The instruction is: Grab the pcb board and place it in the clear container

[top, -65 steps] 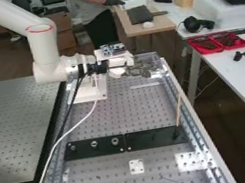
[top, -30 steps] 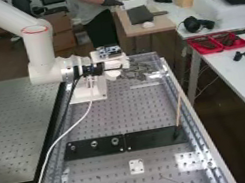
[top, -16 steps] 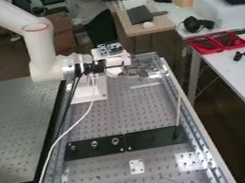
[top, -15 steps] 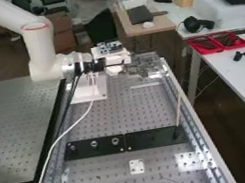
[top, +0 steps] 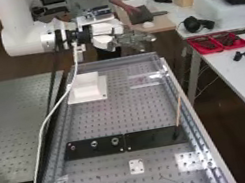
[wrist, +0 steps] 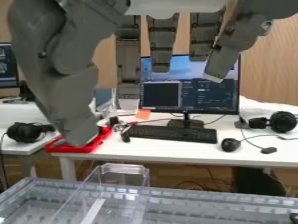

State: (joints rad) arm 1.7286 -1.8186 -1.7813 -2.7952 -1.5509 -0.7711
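PCB board first: I cannot tell where it lies. Far left on the bench, the white stand (top: 87, 90) is now uncovered; right of it the hand (top: 132, 38) has risen, open and gripping nothing, from the far-right clear container (wrist: 126, 175) (possibly after a release)

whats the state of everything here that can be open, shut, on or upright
Dark grey robot hand: open
Clear plastic container: open at the top
Thin wooden stick: upright, leaning slightly
Black-framed computer monitor: on
Red plastic tray: open
White square block: standing upright
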